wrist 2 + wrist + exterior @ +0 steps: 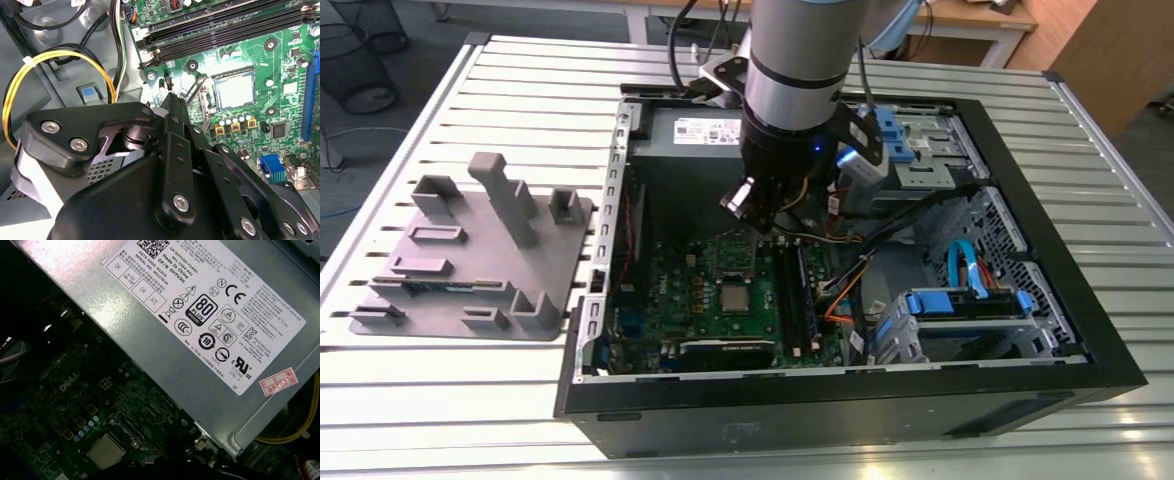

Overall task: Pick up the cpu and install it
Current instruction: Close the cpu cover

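On the exterior view's left, a grey plastic tray [467, 255] with upright posts sits on the slatted metal worktop [400, 400], just beside the open computer case [854, 400]. Moving rightward, the case lies on its side with the green motherboard [707, 310] exposed in its lower-left part, and the cpu [732, 298] sits in the socket near the middle of that board, its pale silver top facing up. In the second wrist view the cpu [235, 92] lies flat inside the socket frame, with the metal retention bracket [197, 92] tilted up at its side and a row of small round capacitors just beside the socket; in the first wrist view the cpu [105, 451] shows as a pale square on the dark board, near the big grey power supply [210, 325] with its white label. Above the board in the exterior view, the arm comes down from the top edge, and the gripper [758, 205] hangs over the board's upper part, near the socket but apart from the cpu. Its black linkage is pressed together; nothing can be seen held in it. Further toward the exterior view's right, blue drive brackets [967, 300] and bundled cables [854, 290] fill the rest of the case.
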Available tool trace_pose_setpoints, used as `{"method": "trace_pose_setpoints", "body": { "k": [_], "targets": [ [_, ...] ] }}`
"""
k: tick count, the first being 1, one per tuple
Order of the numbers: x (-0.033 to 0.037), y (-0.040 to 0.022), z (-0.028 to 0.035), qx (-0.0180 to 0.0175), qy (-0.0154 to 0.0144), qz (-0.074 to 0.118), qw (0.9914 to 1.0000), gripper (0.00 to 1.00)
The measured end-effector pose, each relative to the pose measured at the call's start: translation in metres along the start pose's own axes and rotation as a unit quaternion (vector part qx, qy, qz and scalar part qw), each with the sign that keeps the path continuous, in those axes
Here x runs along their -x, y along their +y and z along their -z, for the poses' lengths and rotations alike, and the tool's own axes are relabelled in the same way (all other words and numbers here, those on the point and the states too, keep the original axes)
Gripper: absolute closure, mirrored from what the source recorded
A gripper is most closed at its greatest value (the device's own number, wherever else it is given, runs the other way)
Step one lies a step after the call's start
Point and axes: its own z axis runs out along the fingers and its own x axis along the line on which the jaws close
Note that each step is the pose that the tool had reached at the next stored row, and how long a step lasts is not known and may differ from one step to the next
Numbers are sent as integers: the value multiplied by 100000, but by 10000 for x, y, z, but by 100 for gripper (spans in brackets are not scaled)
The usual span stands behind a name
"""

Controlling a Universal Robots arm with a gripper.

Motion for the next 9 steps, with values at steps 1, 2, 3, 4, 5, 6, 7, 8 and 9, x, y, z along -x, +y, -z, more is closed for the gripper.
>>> {"method": "trace_pose_setpoints", "body": {
  "k": [1,2,3,4,5,6,7,8,9],
  "targets": [
    [-1,-1,2,0,2,17,100000,89],
    [-2,-2,3,1,0,36,100000,89],
    [-3,-3,5,0,1,53,100000,89],
    [-4,-4,6,2,1,70,100000,89],
    [-5,-5,8,2,0,86,100000,89],
    [-5,-6,10,2,3,104,100000,89],
    [-6,-6,11,1,5,120,100000,89],
    [-7,-7,13,2,8,135,100000,89],
    [-8,-8,14,3,5,156,100000,89]
  ]
}}
